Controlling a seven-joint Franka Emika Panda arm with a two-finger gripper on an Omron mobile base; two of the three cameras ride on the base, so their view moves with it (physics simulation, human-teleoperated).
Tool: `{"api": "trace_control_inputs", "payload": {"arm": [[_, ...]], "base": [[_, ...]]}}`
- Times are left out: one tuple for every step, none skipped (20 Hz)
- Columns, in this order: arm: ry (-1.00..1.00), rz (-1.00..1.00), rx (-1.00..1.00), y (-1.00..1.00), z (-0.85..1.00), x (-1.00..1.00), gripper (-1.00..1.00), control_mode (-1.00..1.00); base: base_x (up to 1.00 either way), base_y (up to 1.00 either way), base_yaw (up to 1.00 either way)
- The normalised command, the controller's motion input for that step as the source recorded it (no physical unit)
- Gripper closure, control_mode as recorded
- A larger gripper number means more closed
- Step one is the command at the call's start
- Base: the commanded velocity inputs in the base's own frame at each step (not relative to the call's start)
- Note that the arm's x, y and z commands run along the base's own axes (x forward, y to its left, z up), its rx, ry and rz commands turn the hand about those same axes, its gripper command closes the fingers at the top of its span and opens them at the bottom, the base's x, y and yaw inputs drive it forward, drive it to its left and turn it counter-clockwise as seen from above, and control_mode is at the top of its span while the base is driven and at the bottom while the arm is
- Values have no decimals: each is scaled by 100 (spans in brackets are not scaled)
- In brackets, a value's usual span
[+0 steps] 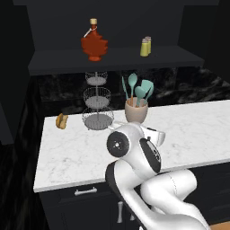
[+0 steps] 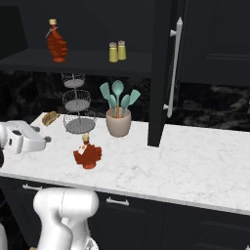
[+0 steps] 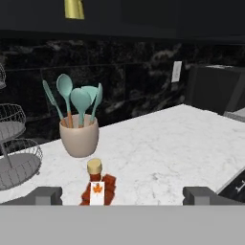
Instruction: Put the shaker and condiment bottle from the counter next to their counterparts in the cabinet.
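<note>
With the gripper (image 3: 122, 195) fully released, the condiment bottle (image 3: 97, 187) stands upright on the counter (image 3: 167, 143) at lower centre of the hand view; likely rigid, light and smooth, grasp its lobed body, not the cap.

- Condiment bottle (image 3: 98, 187), ahead of the pincer's fingertips: glossy red-brown glass look, matt tan cap, white paper tag.
- Counter (image 3: 158, 148) beneath: smooth, polished marble.
- Utensil crock (image 3: 79, 138) beyond: matt beige ceramic.
- Tiered basket (image 3: 16, 160), left: thin metal wire.
</note>
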Motion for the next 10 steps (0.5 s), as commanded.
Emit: {"api": "trace_control_inputs", "payload": {"arm": [[0, 0, 0, -3, -60, 24, -100, -100], [0, 0, 0, 0, -56, 20, -100, -100], [0, 0, 0, 0, -53, 27, -100, -100], [0, 3, 0, 0, -65, 43, -100, -100], [0, 4, 0, -4, -61, 50, -100, -100], [0, 5, 0, -2, -67, 55, -100, -100], [0, 5, 0, 0, -69, 61, -100, -100], [0, 5, 0, -1, -69, 42, -100, -100], [0, 4, 0, 0, -70, 39, -100, -100], [0, 4, 0, -9, -69, 28, -100, -100]], "base": [[0, 0, 0], [0, 0, 0], [0, 0, 0], [0, 0, 0], [0, 0, 0], [0, 0, 0], [0, 0, 0], [0, 0, 0], [0, 0, 0], [0, 0, 0]]}}
